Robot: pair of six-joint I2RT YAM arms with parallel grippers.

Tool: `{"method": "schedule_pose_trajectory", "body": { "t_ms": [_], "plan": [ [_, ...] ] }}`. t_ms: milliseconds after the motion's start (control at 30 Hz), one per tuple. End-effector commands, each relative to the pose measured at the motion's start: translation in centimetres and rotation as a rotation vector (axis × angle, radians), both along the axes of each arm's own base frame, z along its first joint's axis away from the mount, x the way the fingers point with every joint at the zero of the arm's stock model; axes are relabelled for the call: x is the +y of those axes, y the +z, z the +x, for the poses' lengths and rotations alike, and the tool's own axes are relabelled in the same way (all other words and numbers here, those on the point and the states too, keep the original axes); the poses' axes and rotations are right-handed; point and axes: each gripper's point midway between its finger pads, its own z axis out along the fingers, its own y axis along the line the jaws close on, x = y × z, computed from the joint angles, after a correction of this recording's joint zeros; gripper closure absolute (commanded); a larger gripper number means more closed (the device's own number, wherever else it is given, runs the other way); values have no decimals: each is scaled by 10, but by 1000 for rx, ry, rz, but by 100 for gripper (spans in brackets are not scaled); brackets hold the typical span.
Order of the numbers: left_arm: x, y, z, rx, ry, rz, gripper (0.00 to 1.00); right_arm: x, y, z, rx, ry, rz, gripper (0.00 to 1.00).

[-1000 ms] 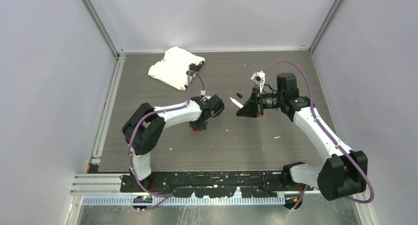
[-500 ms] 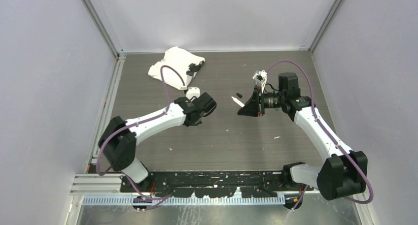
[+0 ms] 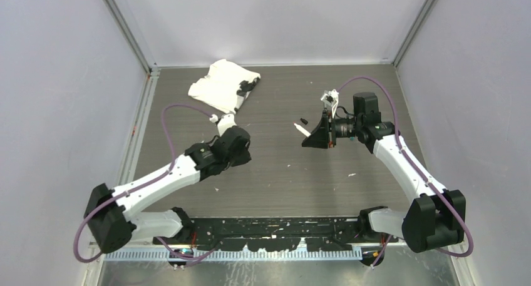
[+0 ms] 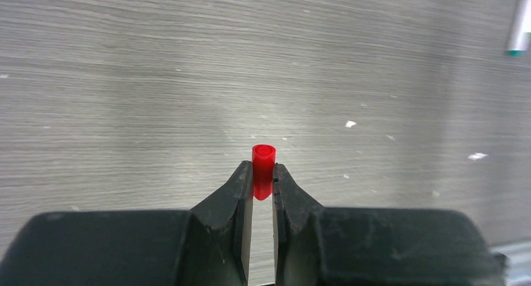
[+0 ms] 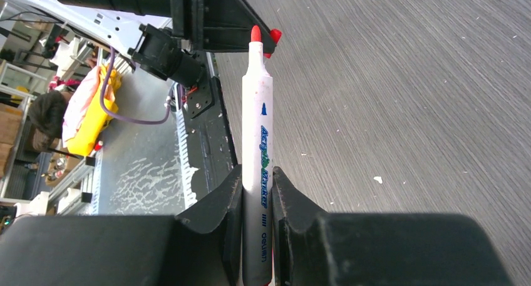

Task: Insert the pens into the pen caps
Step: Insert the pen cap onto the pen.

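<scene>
Bright, even overhead light — soft faint shadows; pale glare patch on table; wrist views soft in foreground.

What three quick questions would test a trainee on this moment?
1. True or false: the left gripper is shut on the red cap.
2. The right gripper holds: A) a white pen with a red tip, B) a green cap, C) nothing.
3. Fill in: the white cloth lies at the far ___ corner of the table.
Key: 1 true; 2 A; 3 left.
</scene>
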Motion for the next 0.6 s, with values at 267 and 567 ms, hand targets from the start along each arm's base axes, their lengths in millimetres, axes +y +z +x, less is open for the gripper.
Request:
{"method": "schedule_pose_trajectory", "body": {
  "t_ms": [267, 567],
  "plan": [
    [-50, 90, -25, -68, -136, -638, 99, 1, 27, -4, -92, 42, 44, 99],
    [-64, 154, -36, -47, -205, -964, 99, 1, 31, -8, -101, 55, 56, 99]
  ]
}}
